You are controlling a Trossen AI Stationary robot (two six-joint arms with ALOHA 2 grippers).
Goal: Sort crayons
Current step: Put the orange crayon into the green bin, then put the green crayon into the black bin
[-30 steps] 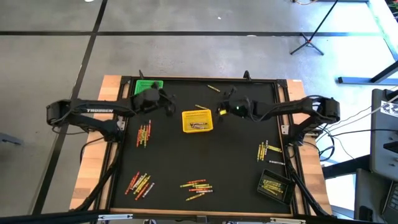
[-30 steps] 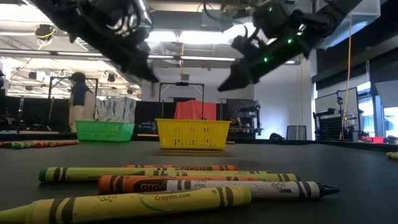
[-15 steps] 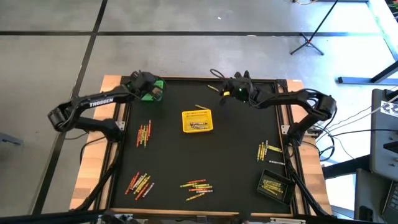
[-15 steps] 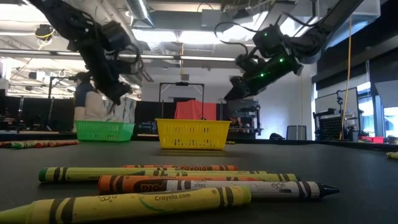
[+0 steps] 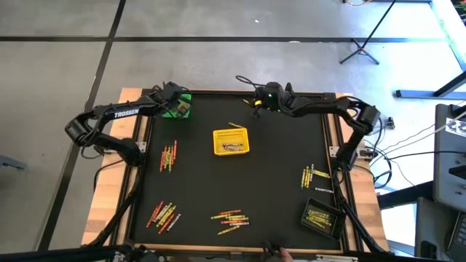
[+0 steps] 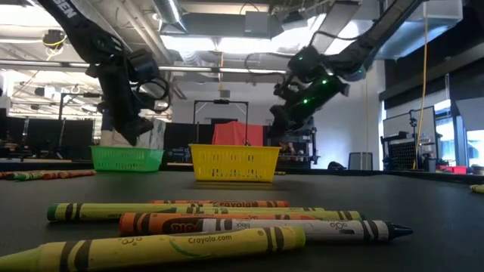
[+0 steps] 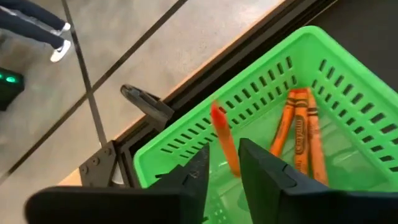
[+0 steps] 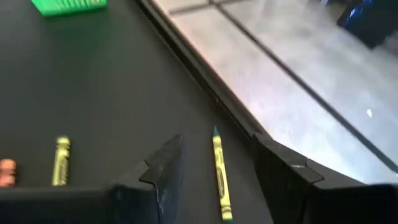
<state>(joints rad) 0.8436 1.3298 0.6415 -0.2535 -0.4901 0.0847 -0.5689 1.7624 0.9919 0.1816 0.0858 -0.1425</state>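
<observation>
Left gripper hangs over the green plastic mesh basket at far left, fingers slightly parted, an orange crayon just off their tips; 3 more lie inside. Right gripper, jaws wide and empty, straddles a yellow-green paper-wrapped crayon near the far edge.

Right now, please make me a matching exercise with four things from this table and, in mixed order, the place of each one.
Things:
1. green basket
2. yellow basket
3. black basket
4. right claw

Places:
A. middle of the mat
B. near right corner of the mat
C. far left corner, under the left claw
D. far edge, over a loose yellow crayon

Pairs: 1-C, 2-A, 3-B, 4-D
</observation>
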